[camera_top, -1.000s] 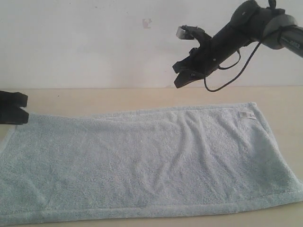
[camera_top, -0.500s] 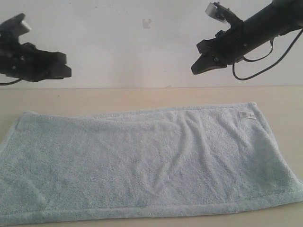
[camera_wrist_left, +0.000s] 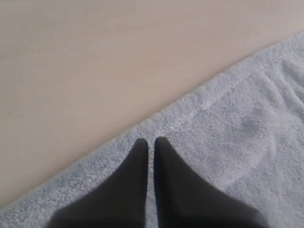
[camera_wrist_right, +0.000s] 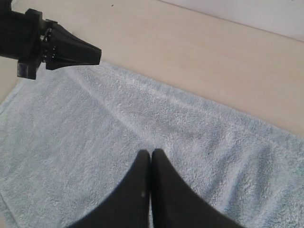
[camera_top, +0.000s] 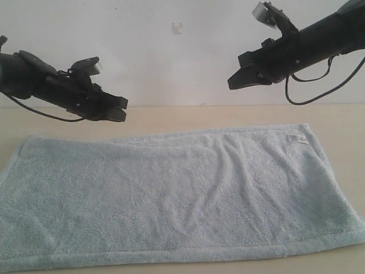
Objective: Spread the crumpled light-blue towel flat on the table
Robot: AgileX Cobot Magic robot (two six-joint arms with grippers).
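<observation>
- Towel (camera_top: 182,194) lies spread open on the desk (camera_top: 171,117), a pale blue rectangle covering most of the near part of the surface in the exterior view.
- Soft ripples run through the cloth near its middle and towards the right, but no part is folded over.
- Its hemmed edges show all around, and the near corners run to the borders of the exterior view.
- A small white label (camera_top: 296,138) sits by the far right corner of the towel.
- Bare cream desk shows as a strip between the towel's far edge and the white wall (camera_top: 142,51).
- Left gripper (camera_top: 121,108) hangs in the air over the far left part of the towel, clear of the cloth. Its jaws are closed, with only a thin slit between them in the left wrist view, and they hold nothing.
- Right gripper (camera_top: 232,81) hangs higher, above the far right part of the towel and well apart from it. Its jaws are pressed together and empty.
- Neither gripper touches the towel or the desk.
</observation>
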